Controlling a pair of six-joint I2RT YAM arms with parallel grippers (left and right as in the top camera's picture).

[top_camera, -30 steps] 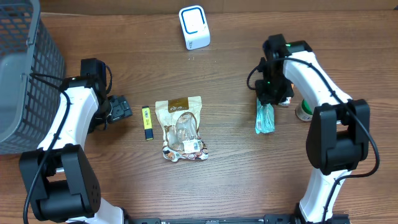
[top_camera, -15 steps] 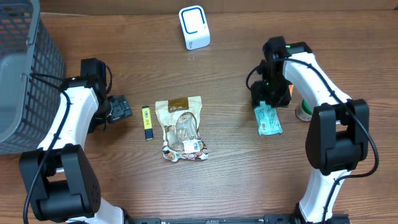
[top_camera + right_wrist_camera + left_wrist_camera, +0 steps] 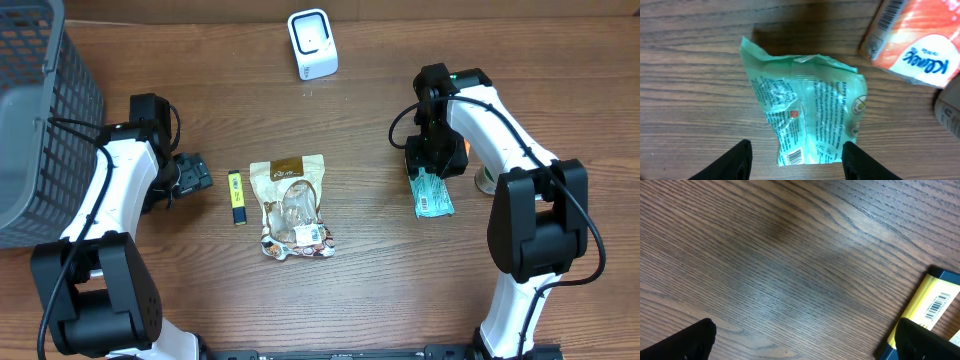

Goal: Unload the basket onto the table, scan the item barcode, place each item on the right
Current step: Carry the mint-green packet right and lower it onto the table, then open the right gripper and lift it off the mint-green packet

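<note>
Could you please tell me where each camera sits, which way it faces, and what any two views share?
Overhead: fixed above the table, looking straight down; the left gripper and right gripper both show.
Left wrist: on the left wrist, facing down at bare wood and the yellow item; its own dark fingertips show.
Right wrist: on the right wrist, facing down at the green packet; its own fingertips flank the packet's near end.
Shared: overhead and right wrist both show the green packet; overhead and left wrist, the yellow item.

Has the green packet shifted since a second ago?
Yes. The green packet stood narrow, on edge, under the right gripper; now it lies flat on the table, one edge spread toward the roll.
</note>
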